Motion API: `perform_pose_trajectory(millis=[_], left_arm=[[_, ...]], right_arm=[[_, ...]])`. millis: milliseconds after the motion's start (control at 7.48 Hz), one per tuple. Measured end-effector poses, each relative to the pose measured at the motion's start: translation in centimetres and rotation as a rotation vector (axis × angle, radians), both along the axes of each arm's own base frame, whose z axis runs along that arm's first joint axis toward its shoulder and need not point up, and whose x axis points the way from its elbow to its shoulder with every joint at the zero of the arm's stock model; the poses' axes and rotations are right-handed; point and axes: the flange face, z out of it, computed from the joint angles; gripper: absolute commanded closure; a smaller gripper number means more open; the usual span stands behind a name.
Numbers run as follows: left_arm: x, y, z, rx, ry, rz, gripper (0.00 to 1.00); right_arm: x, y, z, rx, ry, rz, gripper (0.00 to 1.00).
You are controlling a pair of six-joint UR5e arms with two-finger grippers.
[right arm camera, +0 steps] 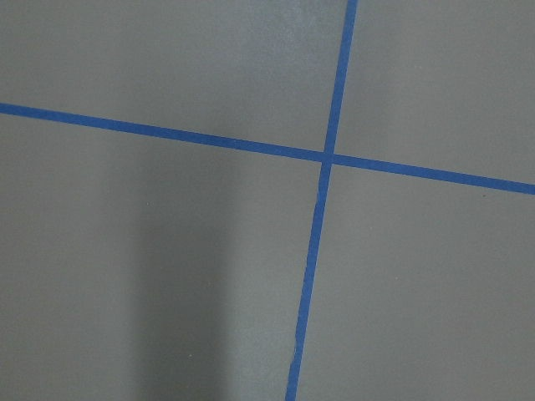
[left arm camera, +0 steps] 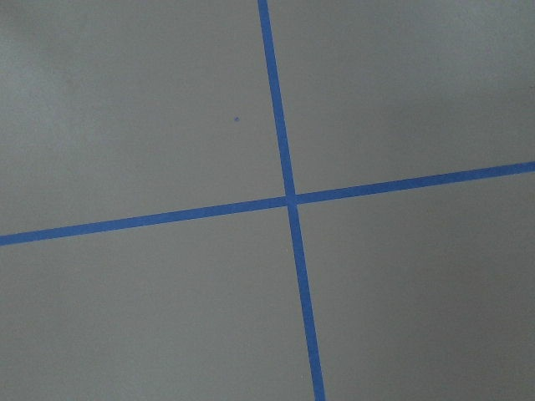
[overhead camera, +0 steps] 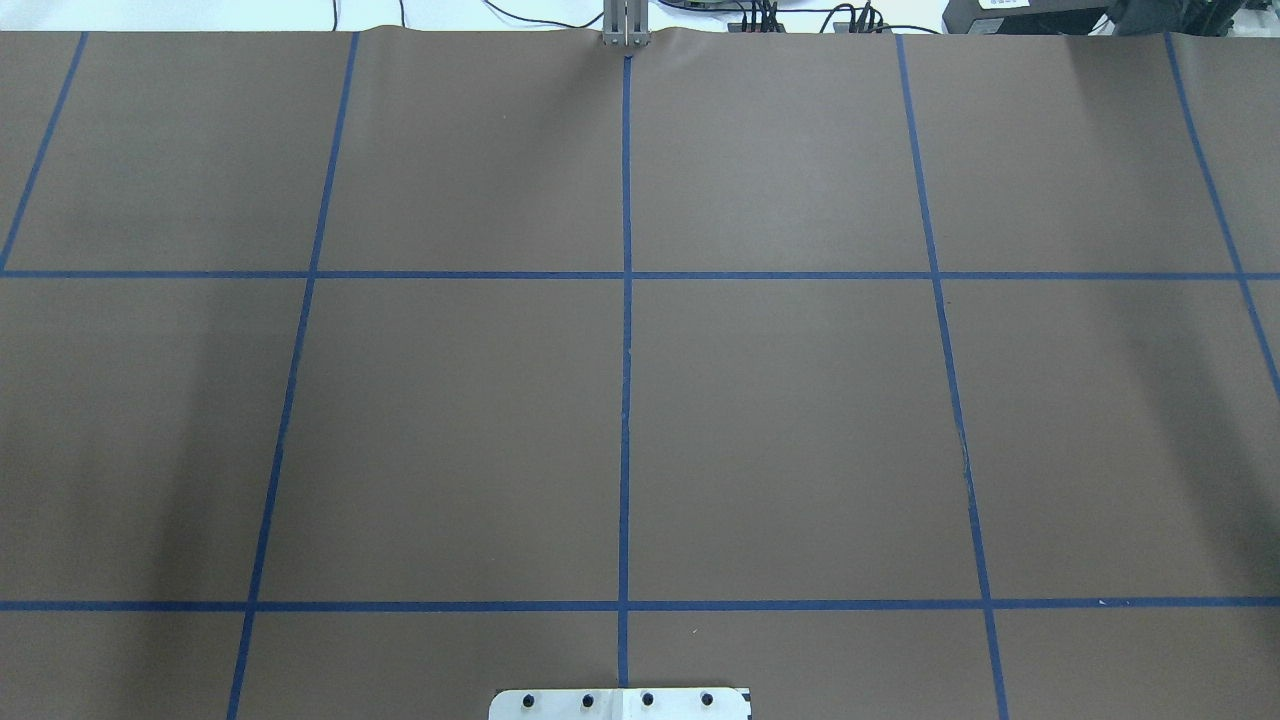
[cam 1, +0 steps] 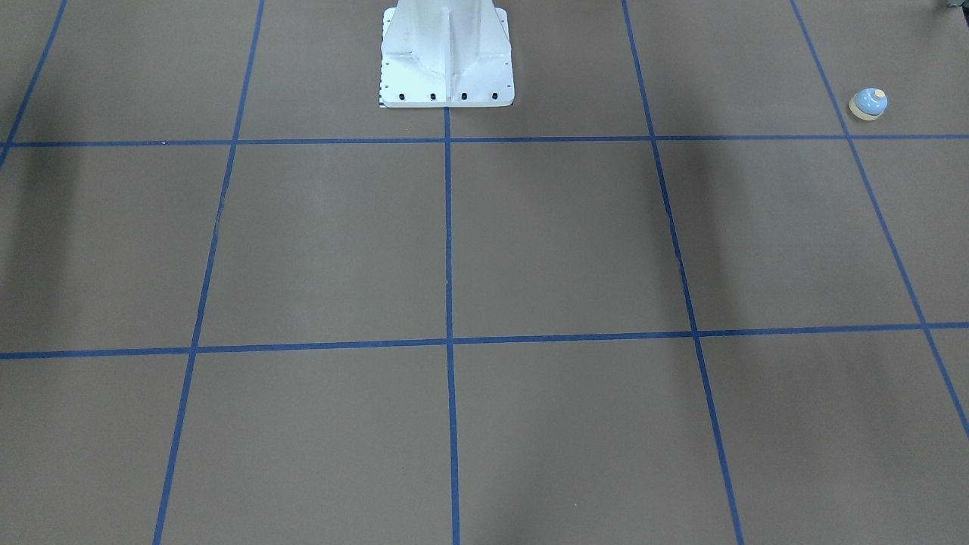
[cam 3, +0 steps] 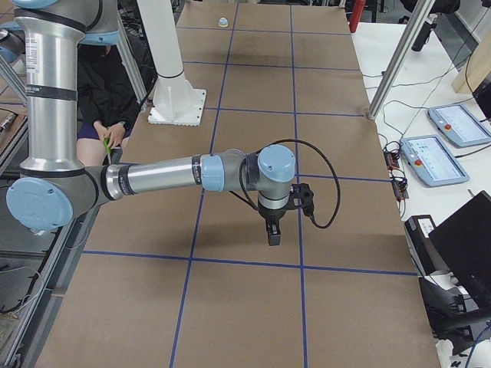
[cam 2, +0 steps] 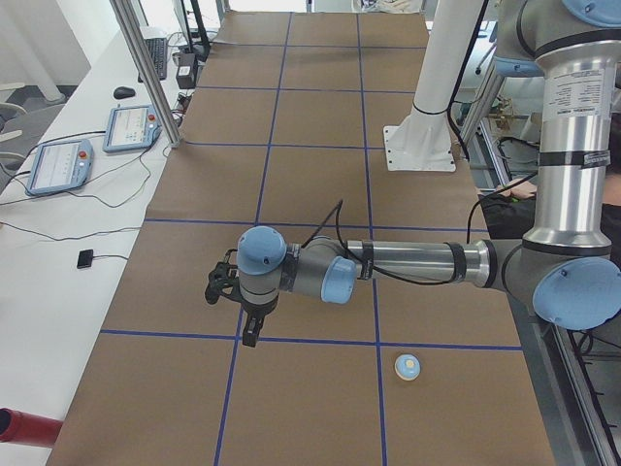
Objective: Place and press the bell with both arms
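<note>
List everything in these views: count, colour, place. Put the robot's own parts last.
bell: one, light blue with cream base and button, upright on the table near its end on the robot's left, apart from both hands.
table: one, brown cover with a blue tape grid.
pedestal: one, white, bolted at the middle of the robot's edge.
teach pendants: two, grey with blue edges, on the white bench across from the robot.
red cylinder: one, on the same bench.
person: one, in dark clothes, seated behind the robot.
left arm: one, silver with light-blue caps, stretched over the table.
right arm: one, same colours, stretched likewise.
left hand, right hand: black, pointing down, holding nothing; open or shut unclear.
</note>
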Motion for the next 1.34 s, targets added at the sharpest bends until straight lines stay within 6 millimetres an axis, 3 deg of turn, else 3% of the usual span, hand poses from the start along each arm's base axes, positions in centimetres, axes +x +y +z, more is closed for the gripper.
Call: perform_pose_trajectory(millis=[401, 535, 668, 936, 1337], left_arm=[[5.2, 0.4, 1.0, 0.02, -0.001, 0.105, 0.0], [6.7, 1.9, 2.4, -0.008, -0.003, 0.141, 0.0], [8.2, 4.2, 4.4, -0.049, -0.007, 0.184, 0.0], [10.4, 10.6, 8.7, -0.119, -0.02, 0.276, 0.0], [11.2, 19.7, 13.1, -0.193, -0.041, 0.389, 0.0]], right_arm=[[-0.1, 0.0, 0.0, 0.0, -0.007, -0.001, 0.0], [-0.1, 0.0, 0.0, 0.0, -0.007, -0.002, 0.0], [-0.1, 0.0, 0.0, 0.0, -0.007, -0.002, 0.0], [-0.1, 0.0, 0.0, 0.0, -0.007, -0.003, 0.0], [-0.1, 0.1, 0.0, 0.007, -0.006, -0.003, 0.0]])
